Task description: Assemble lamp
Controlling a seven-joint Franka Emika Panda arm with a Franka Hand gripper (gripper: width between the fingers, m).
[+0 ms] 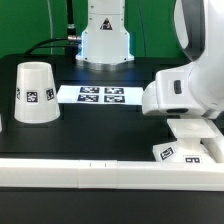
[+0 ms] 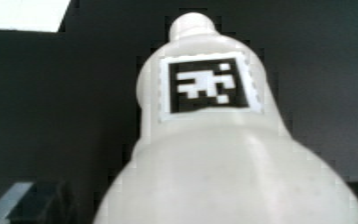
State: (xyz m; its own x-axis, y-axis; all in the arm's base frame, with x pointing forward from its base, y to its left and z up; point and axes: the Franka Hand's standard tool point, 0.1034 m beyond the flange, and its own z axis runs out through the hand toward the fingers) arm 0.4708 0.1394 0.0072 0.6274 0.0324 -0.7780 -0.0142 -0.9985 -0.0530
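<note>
The bulb (image 2: 202, 150) fills the wrist view, its narrow stem end pointing away and a square tag on its side. My gripper (image 2: 197, 205) is shut on its wide round part; the fingers are mostly hidden by it. In the exterior view the arm's white wrist (image 1: 185, 90) hides gripper and bulb, low over the flat square base (image 1: 192, 148) at the front right. The cone shade (image 1: 33, 92) stands upright at the exterior view's left, apart from the arm.
The marker board (image 1: 100, 95) lies flat in the middle of the black table. A long white rail (image 1: 90, 172) runs along the table's front edge. The robot's white pedestal (image 1: 105, 40) stands at the back.
</note>
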